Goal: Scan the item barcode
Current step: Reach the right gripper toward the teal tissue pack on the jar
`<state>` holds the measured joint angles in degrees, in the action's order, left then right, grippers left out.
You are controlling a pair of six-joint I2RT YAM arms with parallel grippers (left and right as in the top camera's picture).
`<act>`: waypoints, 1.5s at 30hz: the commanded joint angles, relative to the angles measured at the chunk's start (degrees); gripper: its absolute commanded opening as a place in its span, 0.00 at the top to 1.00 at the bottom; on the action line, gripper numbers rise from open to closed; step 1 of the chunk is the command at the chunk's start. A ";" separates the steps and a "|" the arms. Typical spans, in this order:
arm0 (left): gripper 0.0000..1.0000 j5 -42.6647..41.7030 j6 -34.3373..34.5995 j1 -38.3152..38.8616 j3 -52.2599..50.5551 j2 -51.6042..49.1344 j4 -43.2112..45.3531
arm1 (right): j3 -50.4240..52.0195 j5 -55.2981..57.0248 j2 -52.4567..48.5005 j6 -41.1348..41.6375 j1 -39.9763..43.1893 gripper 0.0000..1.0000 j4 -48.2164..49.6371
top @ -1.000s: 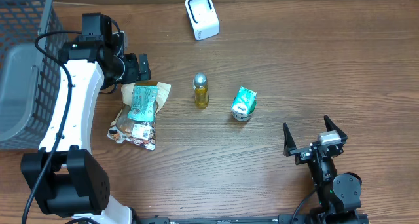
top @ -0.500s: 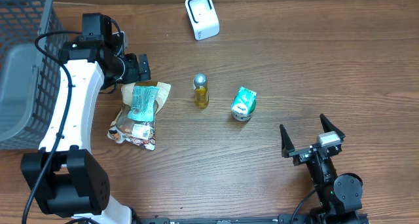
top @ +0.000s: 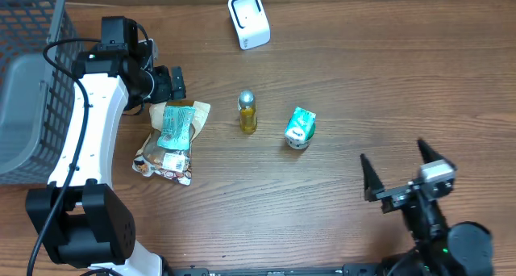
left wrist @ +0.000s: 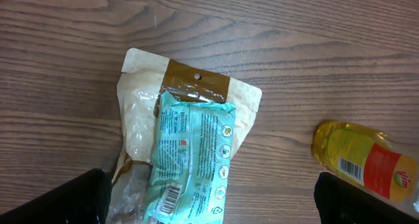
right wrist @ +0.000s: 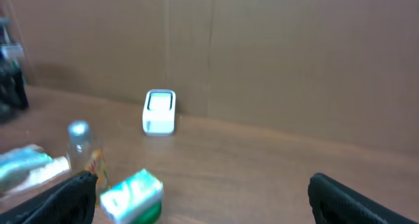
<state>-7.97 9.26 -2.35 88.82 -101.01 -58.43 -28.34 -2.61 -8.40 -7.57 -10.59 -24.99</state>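
- Nearest the front of the table [top: 322, 219], the right gripper [top: 392, 152] was seen spread wide, with nothing held.
- Mid-table, a carton [top: 299, 127], a bottle [top: 247, 112] and a packet [top: 174, 124] laid on a pouch [top: 165, 156] were ranged in a row, untouched.
- Just beyond the packet, the left gripper [top: 178, 84] was held open and empty.
- Farthest back, the scanner [top: 248, 19] was set well apart.
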 commanded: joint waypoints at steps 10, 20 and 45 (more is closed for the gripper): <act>0.00 -0.48 -0.66 0.13 1.07 0.98 0.00 | -47.58 -5.55 -35.89 -0.17 -0.26 0.00 -32.70; 0.00 -0.48 -0.66 0.13 1.07 0.98 0.00 | -50.80 -16.98 -47.47 3.58 -0.26 0.00 -36.02; 0.00 -0.48 -0.66 0.13 1.07 0.98 0.00 | -50.07 -19.30 -82.14 31.87 -2.34 0.62 -36.81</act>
<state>-7.99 9.23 -2.35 88.88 -101.01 -58.54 -78.08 -21.65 -89.10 22.24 -11.27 -63.20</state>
